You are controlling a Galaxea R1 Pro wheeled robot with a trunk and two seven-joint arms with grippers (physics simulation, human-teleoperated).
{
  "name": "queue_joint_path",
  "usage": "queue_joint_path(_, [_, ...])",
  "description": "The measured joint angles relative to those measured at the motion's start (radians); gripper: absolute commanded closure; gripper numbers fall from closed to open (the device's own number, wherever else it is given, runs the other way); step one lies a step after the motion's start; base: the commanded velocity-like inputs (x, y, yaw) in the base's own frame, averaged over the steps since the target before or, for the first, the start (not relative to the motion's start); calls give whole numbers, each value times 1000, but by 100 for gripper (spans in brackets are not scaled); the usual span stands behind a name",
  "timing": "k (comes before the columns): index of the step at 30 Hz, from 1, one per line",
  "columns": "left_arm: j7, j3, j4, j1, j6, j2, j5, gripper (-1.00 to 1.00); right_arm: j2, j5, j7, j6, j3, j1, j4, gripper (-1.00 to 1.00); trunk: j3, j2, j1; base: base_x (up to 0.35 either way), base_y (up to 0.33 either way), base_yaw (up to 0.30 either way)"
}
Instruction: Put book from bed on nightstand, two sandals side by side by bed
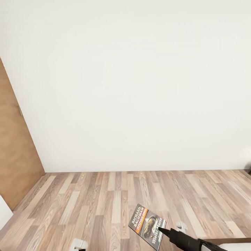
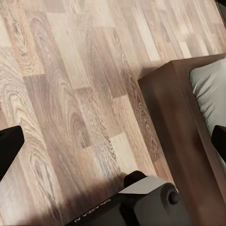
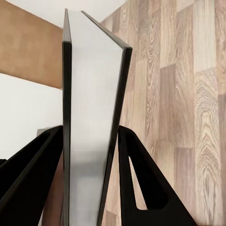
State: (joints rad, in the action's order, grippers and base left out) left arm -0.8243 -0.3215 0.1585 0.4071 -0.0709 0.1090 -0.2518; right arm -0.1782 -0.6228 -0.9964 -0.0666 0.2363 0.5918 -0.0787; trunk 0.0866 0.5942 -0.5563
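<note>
Right hand (image 1: 163, 230): black, two-fingered, closed onto the thick dark hardcover book with white "RICHARD BACHMAN" lettering and an orange band (image 1: 147, 226); book held in the air above the brown wood-plank floor (image 1: 104, 202), cover facing up in the head view. Right wrist view: book (image 3: 92, 117) seen edge-on, its pale pages closed in a solid block, pinched between both black fingers (image 3: 141, 183). Left hand (image 2: 113, 150): two dark fingertips at opposite edges of its wrist view, spread wide apart, nothing between them. Below it: plank floor and a corner of the dark brown wooden bed frame with pale grey-white mattress (image 2: 181, 122). Surroundings: plain white wall (image 1: 132, 87); tan wooden door (image 1: 15, 160) at the left
</note>
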Motion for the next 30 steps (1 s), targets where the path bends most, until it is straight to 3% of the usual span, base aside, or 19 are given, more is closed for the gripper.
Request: queue_joint_path(30, [0, 0, 0, 0, 0, -3, 0, -100, 0, 1, 0, 0, 0, 0, 0, 100, 0, 0, 0, 319, 0, 0])
